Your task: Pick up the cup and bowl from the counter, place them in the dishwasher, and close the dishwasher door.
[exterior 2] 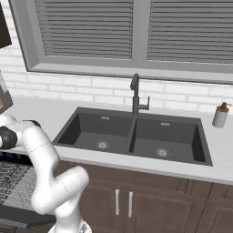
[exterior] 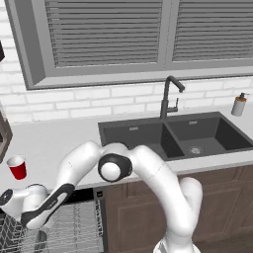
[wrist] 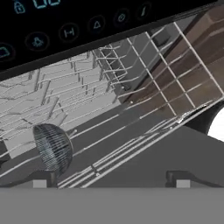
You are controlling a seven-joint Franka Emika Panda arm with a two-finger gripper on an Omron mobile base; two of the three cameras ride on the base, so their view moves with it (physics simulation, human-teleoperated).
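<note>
The red cup (exterior: 17, 167) stands upright on the light counter (exterior: 54, 138), left of the sink. My arm bends down to the left over the open dishwasher, whose wire rack (exterior: 74, 222) is pulled out. In the hand view my gripper (wrist: 111, 183) is open with nothing between its fingertips (wrist: 39, 183). The grey metallic bowl (wrist: 52, 146) lies tilted on its side in the rack (wrist: 78, 100), just beyond the left fingertip and free of it. The black control strip (wrist: 65, 30) with teal lights runs across the top. The dishwasher door (exterior 2: 27, 216) hangs open, low and dark.
A dark double sink (exterior: 197, 138) with a black faucet (exterior: 168, 96) sits to the right of the arm. A tan-topped soap dispenser (exterior: 239, 105) stands at the counter's far right. Brown cabinets (exterior 2: 136, 200) run under the sink. A dark appliance edge (exterior: 4, 136) is at the far left.
</note>
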